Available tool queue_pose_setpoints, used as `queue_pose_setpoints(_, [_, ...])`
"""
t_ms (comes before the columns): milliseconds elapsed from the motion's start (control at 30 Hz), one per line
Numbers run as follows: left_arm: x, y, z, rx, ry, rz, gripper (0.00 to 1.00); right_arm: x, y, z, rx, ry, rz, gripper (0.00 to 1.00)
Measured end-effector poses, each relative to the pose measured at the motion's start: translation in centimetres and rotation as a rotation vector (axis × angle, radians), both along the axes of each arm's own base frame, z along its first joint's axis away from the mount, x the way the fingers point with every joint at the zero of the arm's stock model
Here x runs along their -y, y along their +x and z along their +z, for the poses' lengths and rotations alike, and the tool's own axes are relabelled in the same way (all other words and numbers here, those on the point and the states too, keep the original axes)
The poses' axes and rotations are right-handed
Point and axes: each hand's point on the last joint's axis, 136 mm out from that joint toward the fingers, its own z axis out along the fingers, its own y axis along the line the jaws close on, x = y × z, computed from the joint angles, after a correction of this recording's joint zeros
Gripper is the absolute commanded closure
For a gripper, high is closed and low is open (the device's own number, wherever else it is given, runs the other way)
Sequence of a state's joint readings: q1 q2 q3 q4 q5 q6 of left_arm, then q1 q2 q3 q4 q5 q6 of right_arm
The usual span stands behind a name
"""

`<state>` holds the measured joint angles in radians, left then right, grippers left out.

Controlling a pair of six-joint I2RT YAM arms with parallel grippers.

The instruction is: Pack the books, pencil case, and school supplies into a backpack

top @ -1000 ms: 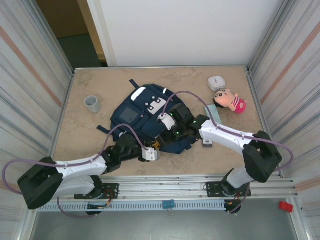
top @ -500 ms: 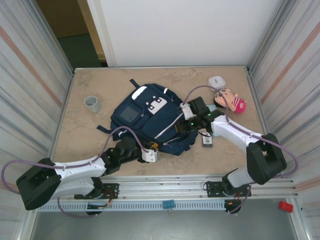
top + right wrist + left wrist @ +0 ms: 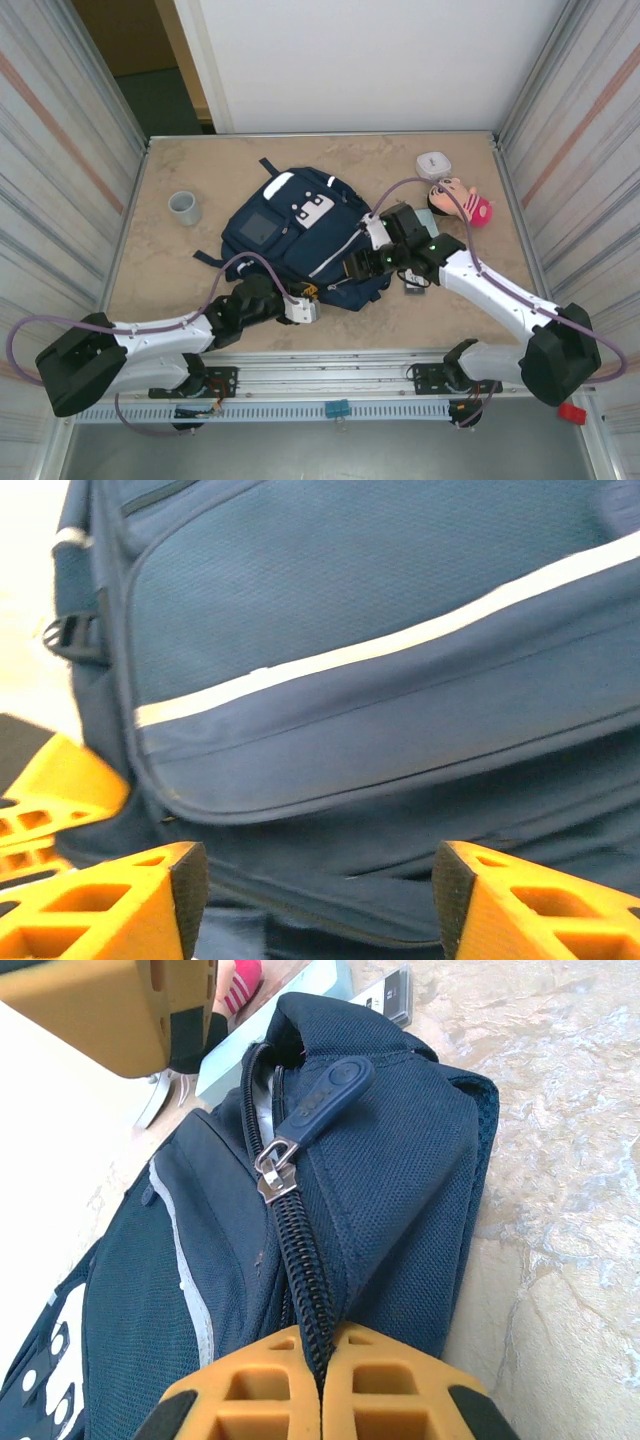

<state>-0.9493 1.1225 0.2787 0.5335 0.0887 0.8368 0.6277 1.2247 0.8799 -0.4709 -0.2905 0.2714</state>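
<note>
The large navy-blue fabric backpack [image 3: 290,232] lies flat at the middle of the marbled beige table [image 3: 180,280], its white patches and dark square patch facing up. At its 6 o'clock edge the left gripper [image 3: 322,1345] has its yellow fingers [image 3: 250,1400] pressed together, clamped on the backpack's zipper seam; the black zipper coil runs straight in between them, and the blue rubber zipper pull [image 3: 325,1100] lies further along the coil. At the backpack's 4 o'clock corner the right gripper [image 3: 315,870] hangs over the blue fabric and its thin pale stripe [image 3: 380,645], fingers spread apart and holding nothing. Just past that corner, in the left wrist view, the pale teal, long pencil case [image 3: 315,978] lies on the table beside the small black box with a white label [image 3: 415,281]. A pink-clothed doll [image 3: 465,202] lies at 2 o'clock from the backpack, a small white rounded case [image 3: 433,163] just beyond it, and a grey cup [image 3: 185,207] stands well apart at 9 o'clock.
</note>
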Motion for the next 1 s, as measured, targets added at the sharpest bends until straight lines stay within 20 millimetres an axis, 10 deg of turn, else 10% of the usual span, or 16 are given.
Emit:
queue_pose_setpoints(333, [0.1,-0.1,0.1,-0.002,-0.006,-0.004,1.00,-4.5,-1.5,-2.1,-0.078,-0.037,0.122,0.36])
queue_pose_setpoints(767, [-0.2,-0.2,0.1,0.002,-0.009,-0.002,1.00,3.9,3.7,-4.2,-0.157,-0.079,-0.167,0.37])
queue_pose_setpoints(1000, [-0.3,-0.3,0.0,0.001,-0.008,-0.002,1.00,0.6,0.7,-1.7,-0.131,-0.017,-0.024,0.35])
